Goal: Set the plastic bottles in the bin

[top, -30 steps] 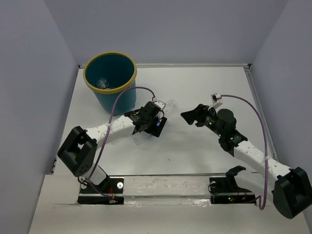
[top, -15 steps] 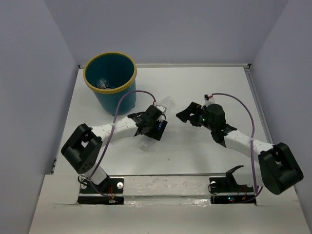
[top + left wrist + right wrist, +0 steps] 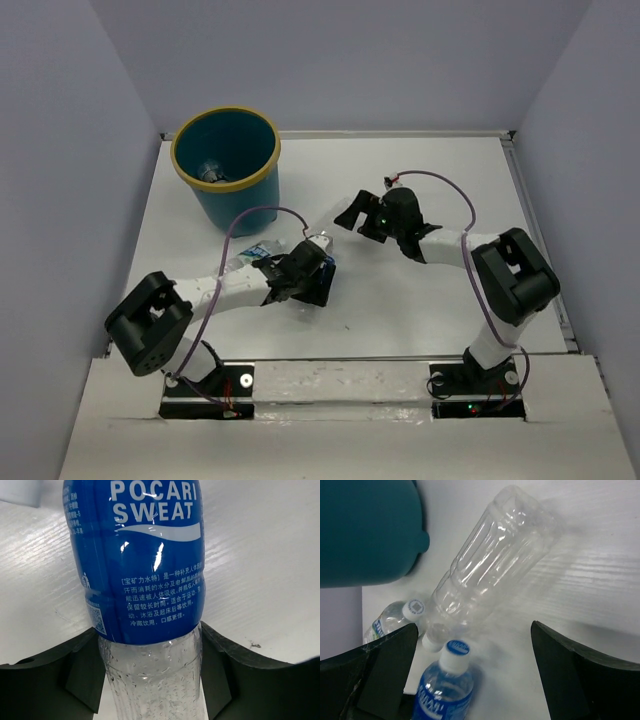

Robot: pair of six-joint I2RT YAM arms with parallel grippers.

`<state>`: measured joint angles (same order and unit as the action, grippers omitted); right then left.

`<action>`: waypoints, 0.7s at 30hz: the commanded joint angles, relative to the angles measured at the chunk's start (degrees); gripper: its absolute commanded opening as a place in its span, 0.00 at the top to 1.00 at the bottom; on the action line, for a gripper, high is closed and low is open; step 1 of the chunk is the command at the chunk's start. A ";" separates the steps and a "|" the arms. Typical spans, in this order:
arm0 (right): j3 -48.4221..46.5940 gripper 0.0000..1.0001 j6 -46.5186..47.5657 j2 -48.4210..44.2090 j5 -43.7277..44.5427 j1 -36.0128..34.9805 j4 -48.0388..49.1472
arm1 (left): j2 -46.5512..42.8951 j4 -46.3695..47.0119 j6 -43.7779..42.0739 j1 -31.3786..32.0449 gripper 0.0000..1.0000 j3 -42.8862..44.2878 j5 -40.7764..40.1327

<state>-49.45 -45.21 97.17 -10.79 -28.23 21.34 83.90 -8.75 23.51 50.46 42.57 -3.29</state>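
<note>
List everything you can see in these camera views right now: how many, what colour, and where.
Pocari Sweat bottle: one, clear with a blue label, between the fingers of the left gripper.
unlabelled clear bottle: one, transparent, lying on the table just ahead of the right gripper.
white-capped bottle: one, clear with a blue-printed label, lying beside the left arm, near the bin.
bin: one, teal with a yellow rim, far left of the table; a clear item lies inside, too small to name or count.
table: one, white.
cables: two, purple, one looping over each arm.
left gripper: one, black, shut on the Pocari Sweat bottle.
right gripper: one, black, open, holding nothing.
</note>
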 commanded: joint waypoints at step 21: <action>-10.06 0.59 -4.54 12.53 7.18 -1.92 0.36 | -23.09 -1.18 -4.16 -5.27 0.56 32.45 -15.96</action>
<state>-63.18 -50.52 114.19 -8.08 -30.46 20.18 57.78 -10.46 24.47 48.95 64.31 -13.72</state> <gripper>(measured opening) 0.592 0.723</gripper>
